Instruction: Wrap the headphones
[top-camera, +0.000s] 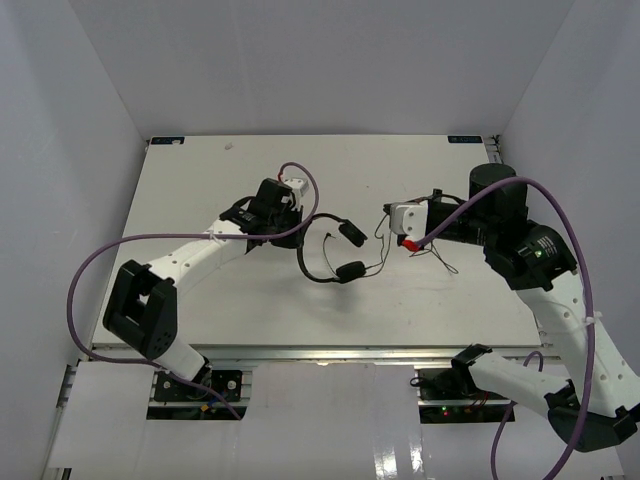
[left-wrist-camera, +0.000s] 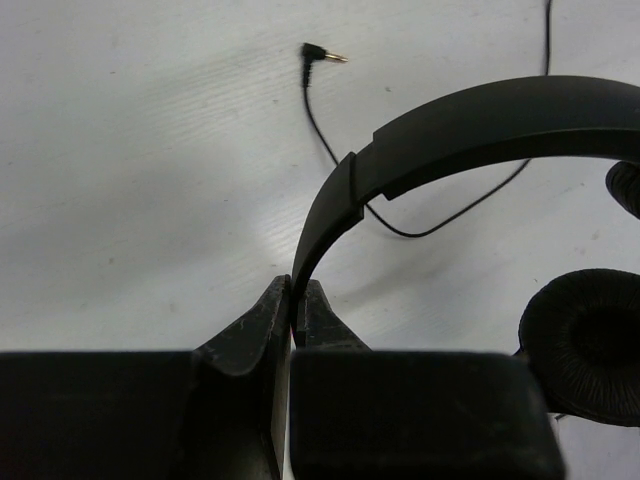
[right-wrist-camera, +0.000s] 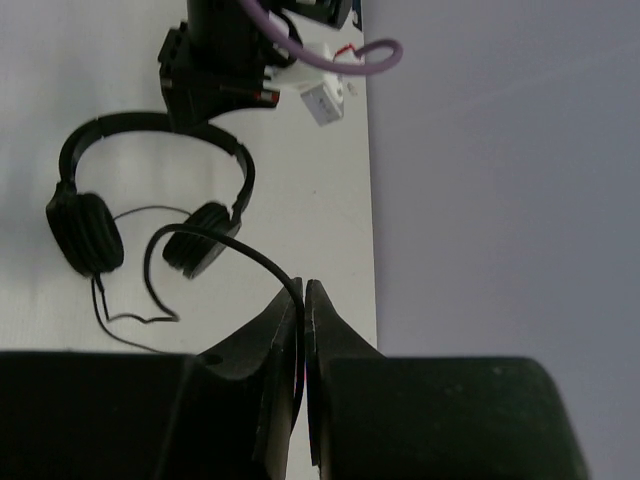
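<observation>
The headphones (top-camera: 350, 270) are held above mid-table (top-camera: 200, 180) between the arms, left gripper (left-wrist-camera: 297, 290) clamped on the headband (left-wrist-camera: 470, 130), right gripper (right-wrist-camera: 303, 290) pinching the cord (right-wrist-camera: 215, 235) — a thin hold that may slip, and loose slack may snag an earcup (left-wrist-camera: 585, 345) during winding.

Top external: high, looking down over table (top-camera: 200, 170). Wrist views: close, low; all share headphones (top-camera: 350, 270).
</observation>
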